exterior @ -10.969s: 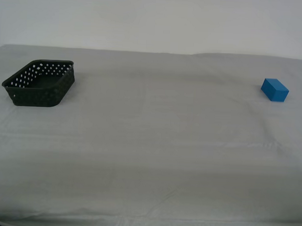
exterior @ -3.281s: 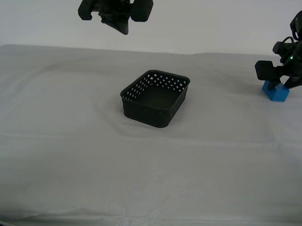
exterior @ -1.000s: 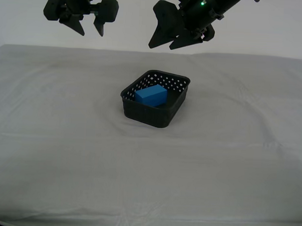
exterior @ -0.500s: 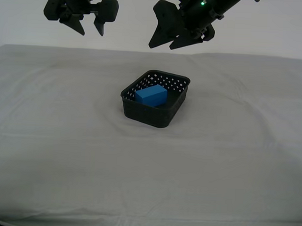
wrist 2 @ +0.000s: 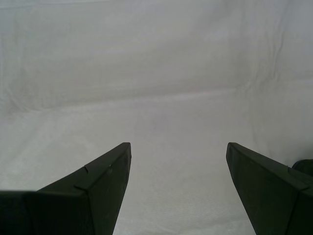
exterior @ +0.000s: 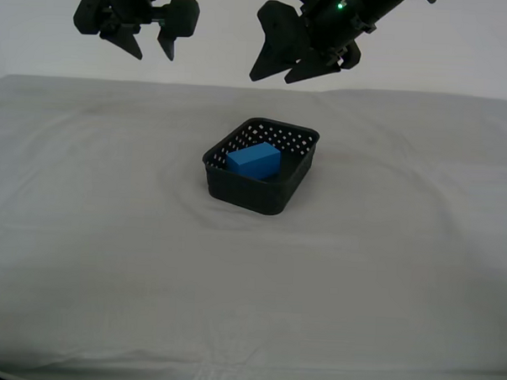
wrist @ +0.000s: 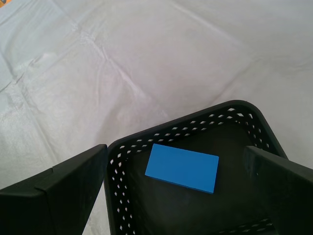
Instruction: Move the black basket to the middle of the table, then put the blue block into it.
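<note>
The black basket (exterior: 252, 190) stands on the middle of the table (exterior: 376, 271). The blue block (exterior: 254, 159) lies inside it, flat on its floor. My first gripper (exterior: 272, 76) hangs open and empty above the basket. In the first wrist view the block (wrist: 182, 167) lies flat in the basket (wrist: 195, 120), seen between the spread fingers of my first gripper (wrist: 176, 148). My second gripper (exterior: 154, 56) is open and empty, high at the exterior view's upper left. In the second wrist view my second gripper (wrist 2: 178, 144) has only bare cloth between its fingers.
The grey-white cloth (wrist 2: 161, 73) has light wrinkles and folds around the basket. A pale wall (exterior: 462, 48) rises behind the table's far edge. A small dark shape (wrist 2: 305, 167) shows at the edge of the second wrist view; I cannot tell what it is.
Since the earliest frame the basket has moved from the left to the middle, and the block from the right into it. Over the last second nothing has moved.
</note>
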Tool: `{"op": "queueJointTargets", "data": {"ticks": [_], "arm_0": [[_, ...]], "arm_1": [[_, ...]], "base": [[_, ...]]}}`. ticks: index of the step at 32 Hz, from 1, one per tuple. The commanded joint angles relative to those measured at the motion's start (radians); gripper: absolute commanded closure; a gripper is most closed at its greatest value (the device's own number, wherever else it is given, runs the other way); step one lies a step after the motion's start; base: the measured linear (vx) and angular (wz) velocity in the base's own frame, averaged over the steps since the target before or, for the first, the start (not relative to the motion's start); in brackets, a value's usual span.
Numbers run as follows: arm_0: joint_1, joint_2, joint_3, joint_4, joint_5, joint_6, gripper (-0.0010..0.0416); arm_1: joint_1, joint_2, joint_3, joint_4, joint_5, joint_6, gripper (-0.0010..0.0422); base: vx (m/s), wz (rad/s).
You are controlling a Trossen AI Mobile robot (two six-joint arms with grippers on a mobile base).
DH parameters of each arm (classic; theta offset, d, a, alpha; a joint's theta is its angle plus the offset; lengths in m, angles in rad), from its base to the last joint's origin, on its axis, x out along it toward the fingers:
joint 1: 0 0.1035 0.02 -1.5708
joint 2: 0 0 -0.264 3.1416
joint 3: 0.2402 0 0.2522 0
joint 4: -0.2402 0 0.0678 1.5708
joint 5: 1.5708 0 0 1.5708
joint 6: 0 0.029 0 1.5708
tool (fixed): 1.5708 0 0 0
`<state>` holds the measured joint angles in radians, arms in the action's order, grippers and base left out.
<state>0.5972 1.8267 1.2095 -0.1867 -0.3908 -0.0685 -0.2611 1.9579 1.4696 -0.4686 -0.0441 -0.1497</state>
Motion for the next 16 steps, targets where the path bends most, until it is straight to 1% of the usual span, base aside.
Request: {"op": "queueJointTargets", "data": {"ticks": [1,16], "arm_0": [[0.0,-0.001,0.001,0.0,0.0,-0.002,0.0018],[0.0,-0.001,0.001,0.0,0.0,-0.002,0.0018]], "arm_1": [[0.001,0.0,0.0,0.0,-0.002,0.001,0.0147],[0.001,0.0,0.0,0.0,-0.001,0.001,0.0147]], "base": [[0.0,0.0],[0.0,0.0]]}}
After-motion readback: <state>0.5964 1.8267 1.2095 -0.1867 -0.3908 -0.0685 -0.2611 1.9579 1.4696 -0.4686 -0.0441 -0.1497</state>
